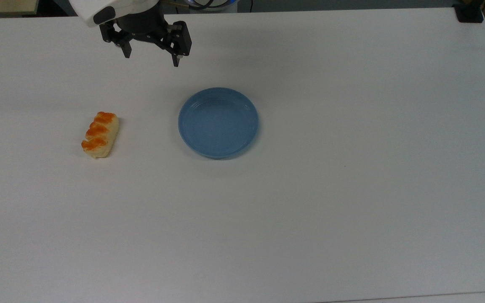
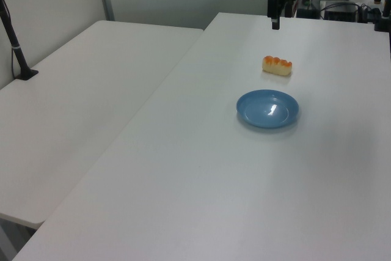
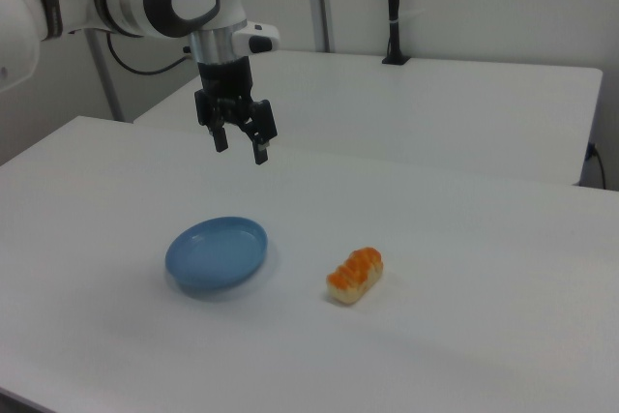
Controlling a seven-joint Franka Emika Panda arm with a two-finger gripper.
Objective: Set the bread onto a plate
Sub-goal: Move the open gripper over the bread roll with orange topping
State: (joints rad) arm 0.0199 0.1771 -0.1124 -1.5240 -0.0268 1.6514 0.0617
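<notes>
- Our tool (image 1: 152, 60) hangs with fingers spread wide, holding nothing.
- The bread (image 1: 100, 134) lies on the surface (image 1: 352, 189), well apart from the plate (image 1: 218, 123).
- We risk the loaf slipping if we pinch its glossy bumps.

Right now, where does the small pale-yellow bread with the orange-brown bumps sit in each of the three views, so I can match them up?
Top view: the small oblong pale-yellow bread with orange-brown bumps lies on the white table, at the top view's left of the plate.
Left view: the bread lies beyond the plate, further up the table.
Right view: the bread lies at the right view's right of the plate.
Shared landmark: the round blue plate, empty and apart from the bread.
</notes>
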